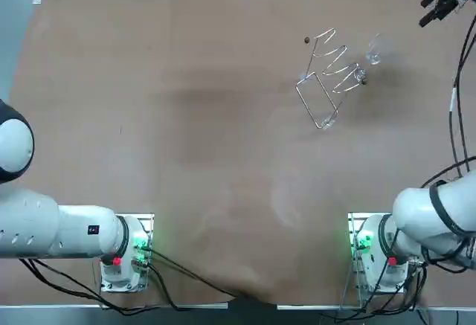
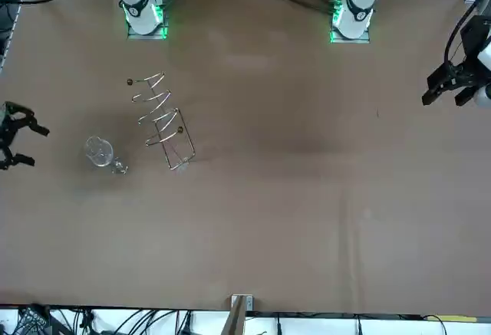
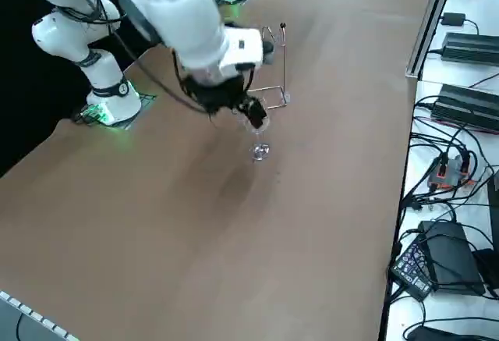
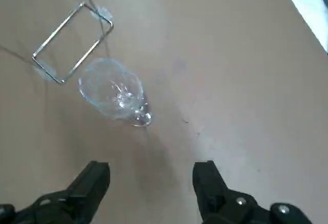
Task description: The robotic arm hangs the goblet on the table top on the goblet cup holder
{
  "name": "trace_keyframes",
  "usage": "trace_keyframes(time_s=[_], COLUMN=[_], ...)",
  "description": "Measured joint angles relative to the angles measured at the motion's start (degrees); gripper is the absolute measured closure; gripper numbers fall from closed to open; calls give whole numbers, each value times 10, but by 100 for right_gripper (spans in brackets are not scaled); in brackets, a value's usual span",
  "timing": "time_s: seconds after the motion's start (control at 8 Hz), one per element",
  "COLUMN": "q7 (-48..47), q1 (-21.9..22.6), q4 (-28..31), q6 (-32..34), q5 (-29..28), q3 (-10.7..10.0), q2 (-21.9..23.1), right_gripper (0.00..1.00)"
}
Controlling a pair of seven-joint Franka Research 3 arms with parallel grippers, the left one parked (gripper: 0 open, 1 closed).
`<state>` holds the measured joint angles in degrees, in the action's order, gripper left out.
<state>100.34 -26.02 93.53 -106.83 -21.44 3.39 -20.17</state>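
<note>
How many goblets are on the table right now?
1. The goblet sits on the table beside the wire holder, none hanging on it; the right gripper hovers open near it.

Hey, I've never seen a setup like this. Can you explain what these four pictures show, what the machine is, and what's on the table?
All four pictures show the same moment from different cameras. The machine is two robot arms fixed side by side at one edge of a brown table, and only the right arm is working. One camera looks straight down from overhead. One faces the robot from across the table. One looks down from the robot's right side. The last sits on the right arm's wrist and looks at its own fingers.

A clear glass goblet is on the table, with a wire goblet rack close beside it. The right gripper hangs in the air near the goblet, open and holding nothing.
</note>
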Motion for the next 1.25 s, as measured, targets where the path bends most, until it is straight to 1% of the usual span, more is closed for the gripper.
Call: trace_keyframes(time_s=[0.25, 0.5, 0.75, 1.0, 1.25], q7=[117, 208, 269, 318, 346], q1=[-25, -37, -39, -39, -38], q4=[34, 40, 41, 40, 40], q6=[-27, -46, -71, -74, -69], q5=[-49, -96, -140, -196, -229], q3=[0, -1, 0, 2, 5], q2=[-21, -54, -94, -136, -167], right_gripper=[0, 0, 0, 0, 0])
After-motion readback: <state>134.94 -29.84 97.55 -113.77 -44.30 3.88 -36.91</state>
